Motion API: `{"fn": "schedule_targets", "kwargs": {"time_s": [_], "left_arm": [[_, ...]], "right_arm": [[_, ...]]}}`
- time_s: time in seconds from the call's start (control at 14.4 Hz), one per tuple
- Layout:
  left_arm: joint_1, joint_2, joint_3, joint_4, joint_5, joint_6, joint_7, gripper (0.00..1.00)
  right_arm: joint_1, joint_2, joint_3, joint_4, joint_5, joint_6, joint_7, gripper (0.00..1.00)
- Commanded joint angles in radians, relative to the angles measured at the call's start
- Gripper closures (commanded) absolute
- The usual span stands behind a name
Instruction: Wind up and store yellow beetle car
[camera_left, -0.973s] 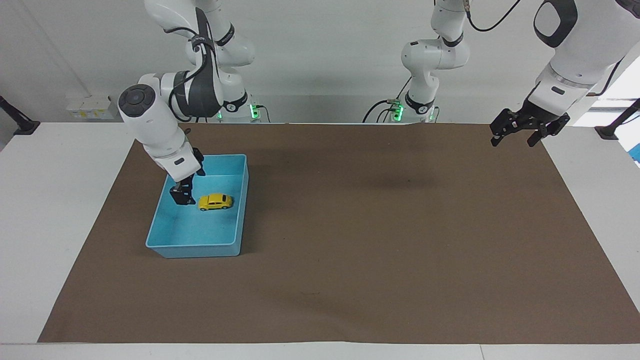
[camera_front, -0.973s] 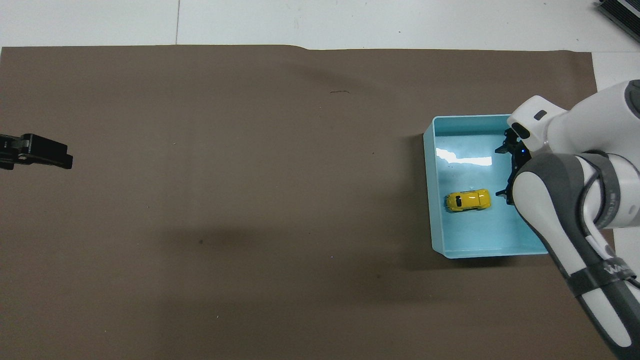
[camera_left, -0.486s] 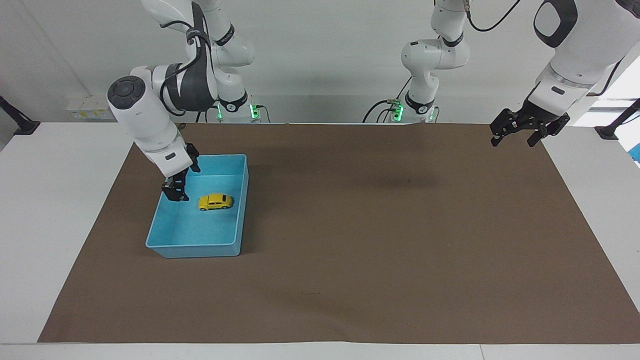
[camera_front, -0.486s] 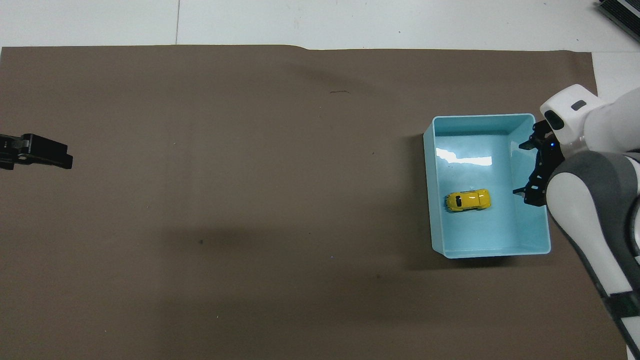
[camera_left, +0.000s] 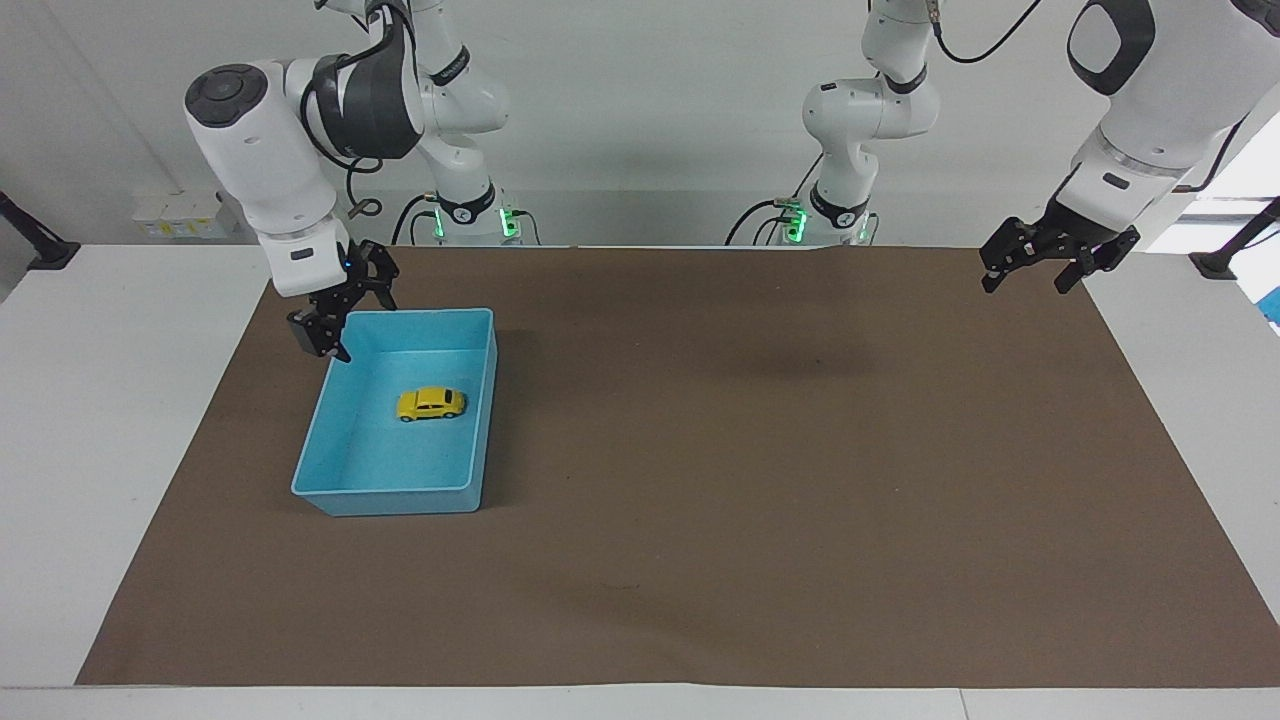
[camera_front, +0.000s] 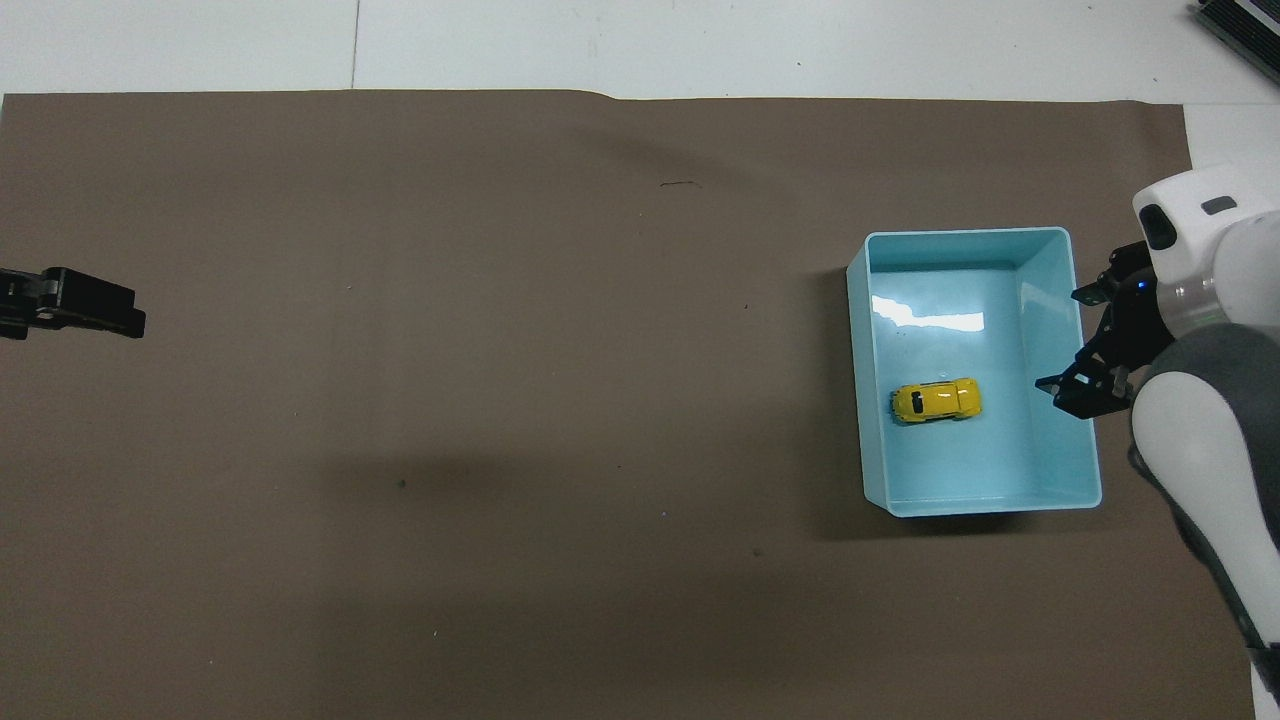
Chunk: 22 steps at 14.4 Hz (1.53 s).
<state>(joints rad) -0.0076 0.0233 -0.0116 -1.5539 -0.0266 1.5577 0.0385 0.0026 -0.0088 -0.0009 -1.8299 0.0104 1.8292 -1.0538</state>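
The glossy, rounded yellow beetle car (camera_left: 431, 404) sits on the smooth floor of the light blue bin (camera_left: 478, 488), left of centre in the facing view. My right gripper (camera_left: 341, 315) hangs open and empty above the bin's upper-left corner. My left gripper (camera_left: 1035, 269) waits open at upper right, over the broad matte brown mat (camera_left: 760, 480).

Overhead view: left arm's black pincer (camera_front: 70, 305) cut by the picture's edge, only one dark finger showing. Right arm's white and grey links cropped. Small yellow beetle-shaped toy car (camera_front: 936, 400): wheels hidden beneath its body.
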Motion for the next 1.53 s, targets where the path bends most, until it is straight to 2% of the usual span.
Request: {"fn": "schedule_targets", "kwargs": {"time_s": [0.0,0.14,0.49,1.04,1.46], "left_arm": [[0.008,-0.017,-0.005,-0.012,0.013,-0.008,-0.009,0.00],[0.008,-0.017,-0.005,-0.012,0.013,-0.008,-0.009,0.00],[0.008,-0.017,-0.007,-0.012,0.013,-0.008,-0.009,0.00],[0.008,-0.016,-0.005,-0.012,0.013,-0.008,-0.009,0.00],[0.008,-0.017,-0.005,-0.012,0.013,-0.010,-0.008,0.00]], "right_arm": [[-0.010,-0.010,0.010,-0.002,0.017,-0.013,0.107,0.00],[-0.009,-0.016,0.013,0.021,0.063,-0.018,0.230,0.00],[-0.013,-0.045,0.005,0.057,0.066,-0.080,0.478,0.00],[-0.019,-0.028,-0.028,0.207,0.105,-0.198,0.937,0.00],[-0.003,-0.026,-0.039,0.228,0.097,-0.208,0.982,0.00]]}}
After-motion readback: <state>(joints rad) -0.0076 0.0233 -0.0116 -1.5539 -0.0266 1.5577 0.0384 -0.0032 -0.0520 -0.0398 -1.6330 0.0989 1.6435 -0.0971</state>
